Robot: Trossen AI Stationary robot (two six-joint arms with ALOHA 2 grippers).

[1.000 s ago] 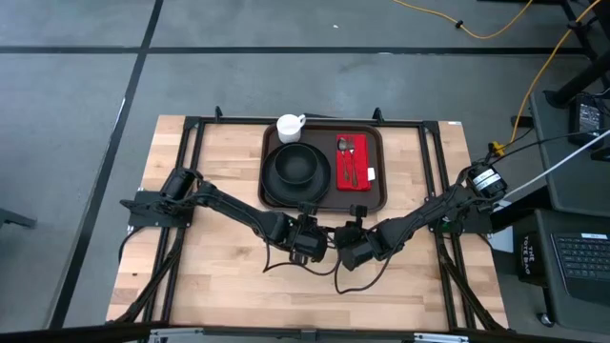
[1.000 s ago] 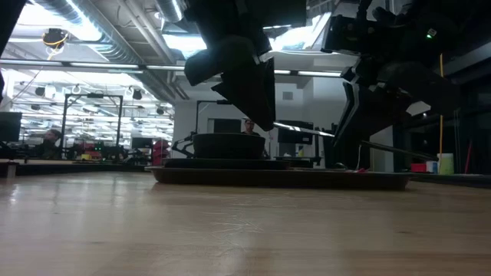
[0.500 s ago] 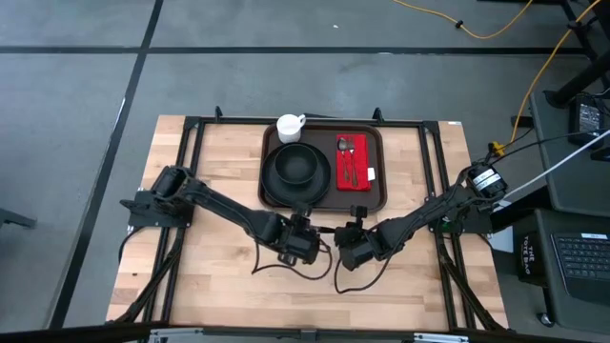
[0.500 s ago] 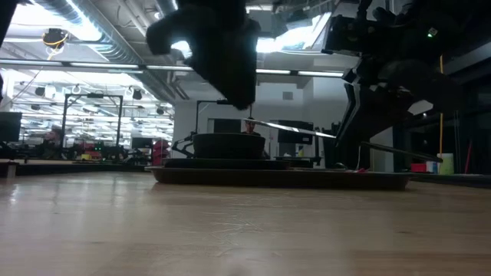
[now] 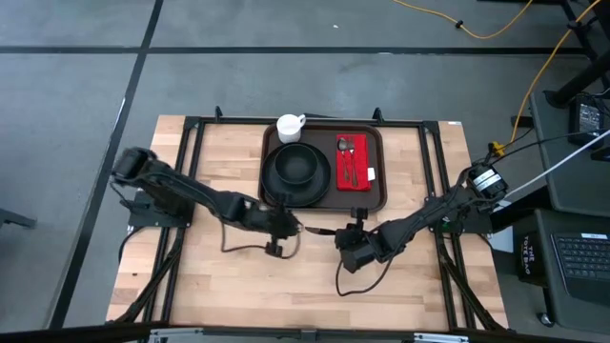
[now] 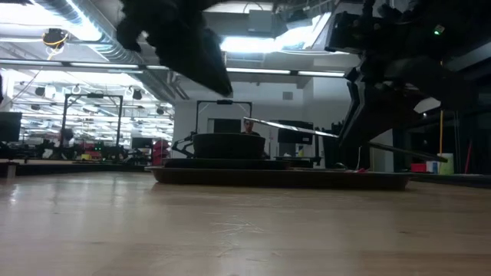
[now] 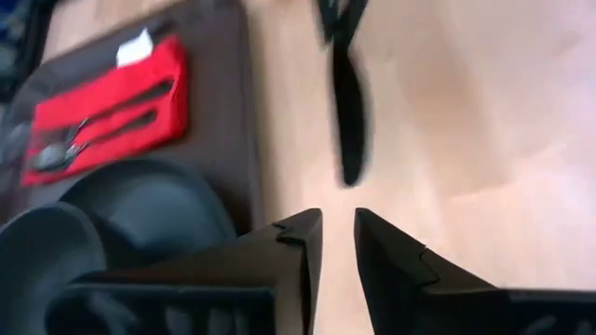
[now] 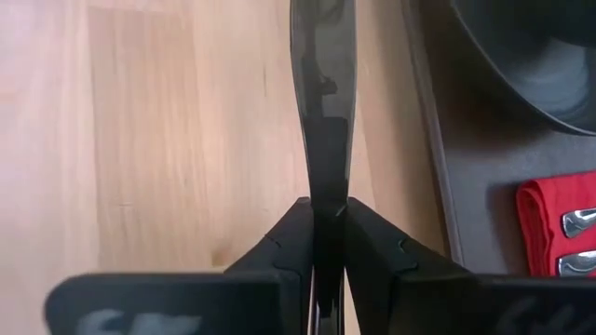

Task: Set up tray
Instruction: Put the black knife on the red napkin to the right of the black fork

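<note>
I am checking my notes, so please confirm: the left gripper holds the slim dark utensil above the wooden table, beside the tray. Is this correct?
Not quite: it is the right gripper that is shut on the slim dark utensil, as the right wrist view shows. The left gripper holds nothing. The rest is right: the utensil is above the wooden table, beside the tray.

Tray (image 5: 378, 195): dark brown. Plate (image 5: 276, 195) and bowl (image 5: 297, 167): black. Napkin (image 5: 363, 164): bright red, silver cutlery (image 5: 347, 162) on it. Mug (image 5: 290, 128): white. Table (image 5: 219, 276): pale wood, grained. Right gripper (image 8: 326, 228): black, pinching a dark glossy utensil (image 8: 323, 102).
</note>
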